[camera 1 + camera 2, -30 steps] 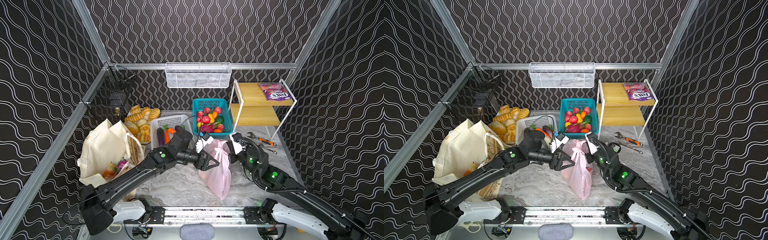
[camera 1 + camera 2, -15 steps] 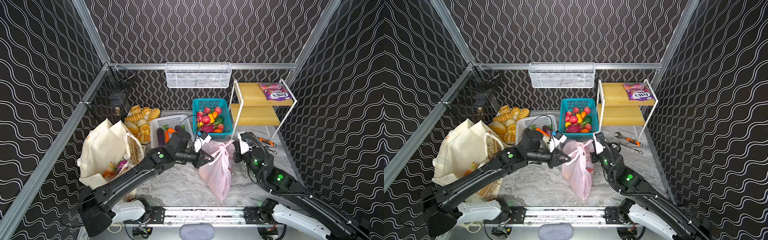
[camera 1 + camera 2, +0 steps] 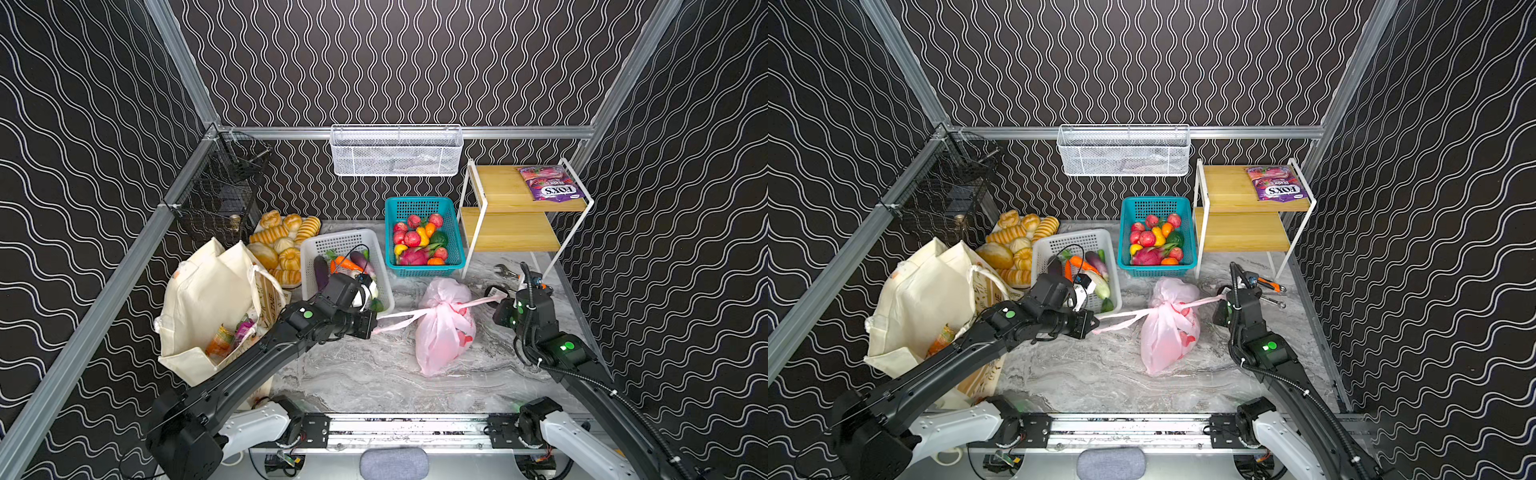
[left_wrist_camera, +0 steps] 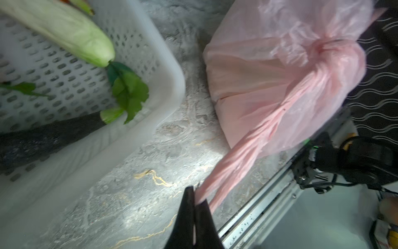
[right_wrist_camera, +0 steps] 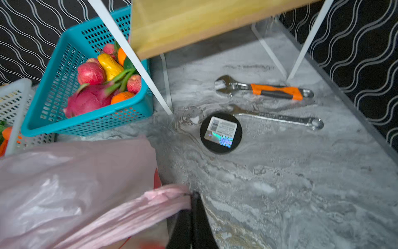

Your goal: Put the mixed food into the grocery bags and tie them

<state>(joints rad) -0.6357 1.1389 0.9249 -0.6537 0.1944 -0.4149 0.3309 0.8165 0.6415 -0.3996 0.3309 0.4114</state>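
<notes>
The pink bag lies on the table between the arms, seemingly knotted at its neck. The left gripper is pinched tight on one handle, the right gripper on the other handle. The canvas tote stands far left, packets inside.

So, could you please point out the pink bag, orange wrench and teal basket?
pink bag (image 3: 440, 345): in a top view, lower body
orange wrench (image 5: 260, 89): right wrist view, orange grip
teal basket (image 5: 86, 122): right wrist view, front wall

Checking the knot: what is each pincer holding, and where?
Both grip the pink plastic bag: left pincer one handle end, right pincer the other.
</notes>
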